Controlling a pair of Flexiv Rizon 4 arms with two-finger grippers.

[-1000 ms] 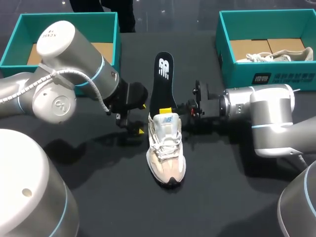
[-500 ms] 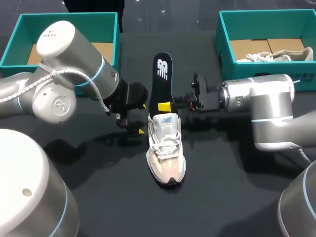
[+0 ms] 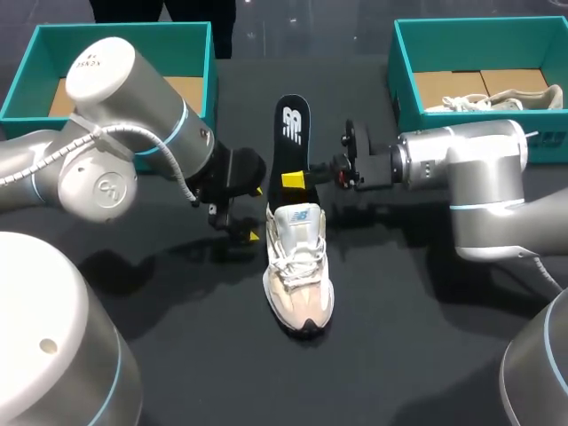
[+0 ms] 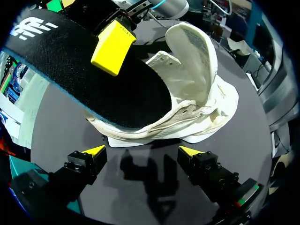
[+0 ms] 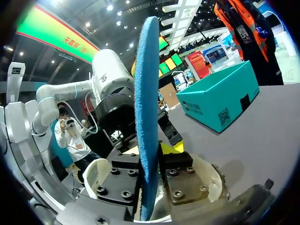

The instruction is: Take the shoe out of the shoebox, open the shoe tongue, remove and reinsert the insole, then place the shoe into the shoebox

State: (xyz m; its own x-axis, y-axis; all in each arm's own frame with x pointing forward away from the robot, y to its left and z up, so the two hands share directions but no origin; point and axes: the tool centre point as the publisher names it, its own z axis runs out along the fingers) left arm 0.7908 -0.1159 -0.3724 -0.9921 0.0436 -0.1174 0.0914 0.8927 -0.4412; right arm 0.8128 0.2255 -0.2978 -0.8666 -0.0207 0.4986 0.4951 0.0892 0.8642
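Black insole [image 3: 288, 142] is sticking from the shoe [image 3: 299, 266], my right hand [image 3: 297, 180] clamping it, probably for inserting; my left hand [image 3: 256, 213] is hovering at the shoe's nine o'clock, spread apart, ready for steadying.

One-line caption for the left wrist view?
Right gripper holds the black insole, one end in the white shoe; open left gripper faces the shoe.

Insole [image 3: 289, 133]: end beyond right pincer [image 3: 297, 182] hidden inside shoe [image 3: 299, 266]. Left pincer [image 4: 143, 152]: in head view, partly hidden behind its own wrist.
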